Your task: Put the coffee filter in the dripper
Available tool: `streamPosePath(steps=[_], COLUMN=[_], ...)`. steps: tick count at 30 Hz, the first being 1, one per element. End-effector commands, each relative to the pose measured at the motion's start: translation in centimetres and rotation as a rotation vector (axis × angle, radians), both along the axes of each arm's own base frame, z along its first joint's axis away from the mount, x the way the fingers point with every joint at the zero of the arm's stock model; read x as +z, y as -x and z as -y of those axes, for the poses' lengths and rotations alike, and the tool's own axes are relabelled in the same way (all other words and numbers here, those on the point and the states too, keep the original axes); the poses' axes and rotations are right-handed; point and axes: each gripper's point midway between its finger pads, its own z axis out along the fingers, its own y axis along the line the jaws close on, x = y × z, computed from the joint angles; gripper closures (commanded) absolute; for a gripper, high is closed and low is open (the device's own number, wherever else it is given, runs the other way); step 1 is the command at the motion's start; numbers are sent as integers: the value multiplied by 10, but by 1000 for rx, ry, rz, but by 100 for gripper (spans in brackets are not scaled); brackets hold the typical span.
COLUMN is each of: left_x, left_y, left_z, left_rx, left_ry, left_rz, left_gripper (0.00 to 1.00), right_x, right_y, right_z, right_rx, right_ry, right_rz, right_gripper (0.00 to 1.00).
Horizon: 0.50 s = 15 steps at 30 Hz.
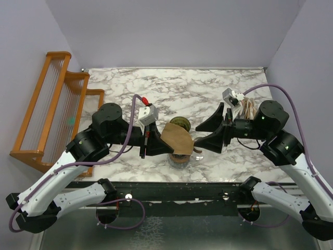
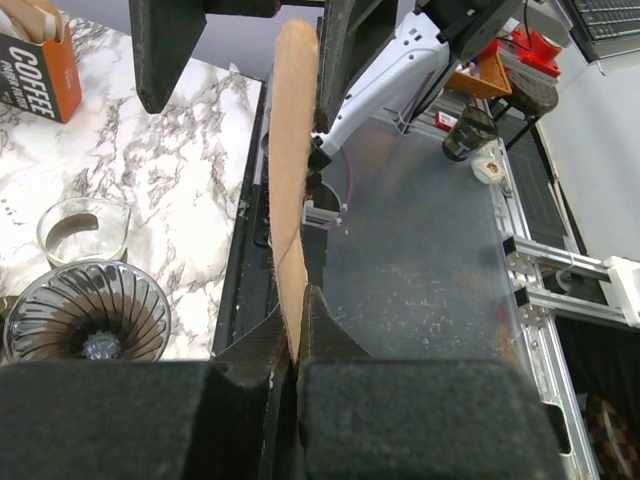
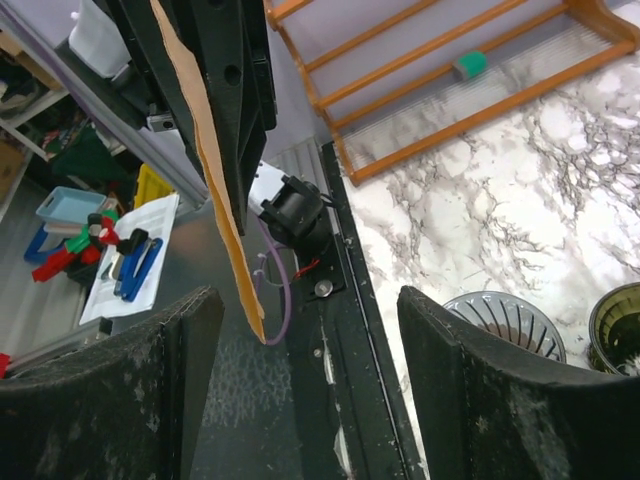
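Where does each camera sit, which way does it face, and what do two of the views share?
Top: above and behind, looking down on the table; left arm and right arm show.
Left wrist: on the left arm, facing the right arm; its left claw, shut on tan paper, shows below.
Right wrist: on the right arm, facing the left arm and rack; its open right claw shows below.
Shared: both wrist views show the tan paper edge-on and a ribbed cone.

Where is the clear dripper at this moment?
In the top view the dripper stands near the middle of the table's near edge, partly hidden by the tan paper that the left gripper holds.
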Motion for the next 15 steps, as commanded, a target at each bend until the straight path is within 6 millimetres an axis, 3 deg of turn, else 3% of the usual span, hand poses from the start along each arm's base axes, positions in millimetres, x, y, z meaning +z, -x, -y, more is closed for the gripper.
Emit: streamPosePath(steps=[1,15], left_x=[10,18], left_y=[13,21], left_z=[-2,0], left_rx=[-65,-119], left_ry=[45,86], left_rz=[1,2], left_gripper=[100,100], right_x=[10,8], right_y=[15,17], right_z=[0,-1], right_rx=[66,74], right_ry=[-42,-53], right_rz=[13,-4], right_gripper=[25,27])
